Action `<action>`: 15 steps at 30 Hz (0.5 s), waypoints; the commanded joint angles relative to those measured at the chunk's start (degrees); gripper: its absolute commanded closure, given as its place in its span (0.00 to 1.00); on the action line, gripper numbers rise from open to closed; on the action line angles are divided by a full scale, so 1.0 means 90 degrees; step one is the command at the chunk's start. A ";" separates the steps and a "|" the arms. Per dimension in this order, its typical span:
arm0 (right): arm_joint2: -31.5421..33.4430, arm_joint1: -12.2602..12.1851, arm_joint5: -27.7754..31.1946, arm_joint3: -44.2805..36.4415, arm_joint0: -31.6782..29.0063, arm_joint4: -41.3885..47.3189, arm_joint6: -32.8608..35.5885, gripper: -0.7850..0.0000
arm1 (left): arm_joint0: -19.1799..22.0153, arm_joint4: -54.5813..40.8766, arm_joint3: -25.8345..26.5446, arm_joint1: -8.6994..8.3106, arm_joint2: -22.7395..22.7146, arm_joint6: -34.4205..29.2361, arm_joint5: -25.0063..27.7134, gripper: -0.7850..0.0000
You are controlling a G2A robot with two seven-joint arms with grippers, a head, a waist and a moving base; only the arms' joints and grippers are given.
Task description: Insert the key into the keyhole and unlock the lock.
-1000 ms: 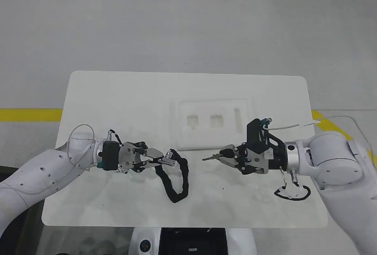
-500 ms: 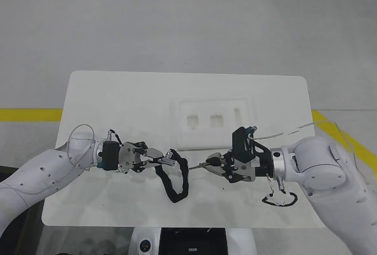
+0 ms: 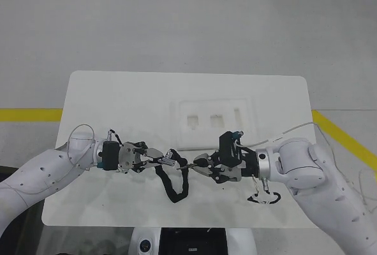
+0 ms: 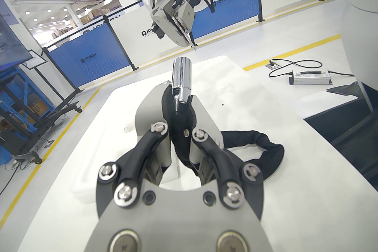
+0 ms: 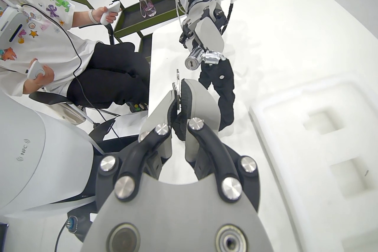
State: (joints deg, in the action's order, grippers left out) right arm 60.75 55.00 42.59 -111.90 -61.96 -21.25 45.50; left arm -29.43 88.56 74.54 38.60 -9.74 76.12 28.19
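Two pincers face each other, tip to tip, well above the near half of the white table (image 3: 111, 95). The left pincer (image 3: 157, 160) is clenched on the black cloth-covered neck of the lock (image 3: 170, 159). The lock's chrome cylinder juts out just past its fingertips, with the keyhole (image 5: 191, 63) turned toward the opposite arm. From that grip the sleeved chain (image 3: 175, 185) droops in a loop onto the tabletop, below and just ahead of the left pincer's tips. The right pincer (image 3: 204, 164) grasps the key (image 3: 189, 166) flat between its pads, and the thin blade pokes straight forward from its tips. The blade's point hangs just beside the cylinder's face, very near the keyhole but with a sliver of gap, not inside it. A white foam tray (image 3: 178, 137) lies flat on the table beyond both pincers.
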 commanded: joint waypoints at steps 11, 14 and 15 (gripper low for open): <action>-0.0173 0.0070 -0.0039 0.0111 0.0098 -0.0599 -0.0618 1.00 | 0.0000 0.0000 0.0000 0.0000 0.0000 0.0000 0.0000 1.00; -0.0169 0.0070 -0.0048 0.0114 0.0068 -0.0690 -0.0683 1.00 | 0.0000 0.0000 0.0000 0.0000 0.0000 0.0000 0.0000 1.00; -0.0175 0.0070 -0.0051 0.0114 0.0062 -0.0708 -0.0696 1.00 | 0.0000 0.0000 0.0000 0.0000 0.0000 0.0000 0.0000 1.00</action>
State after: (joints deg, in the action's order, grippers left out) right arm 59.23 55.63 42.16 -110.89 -61.35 -27.46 39.32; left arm -29.43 88.56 74.54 38.60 -9.74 76.12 28.19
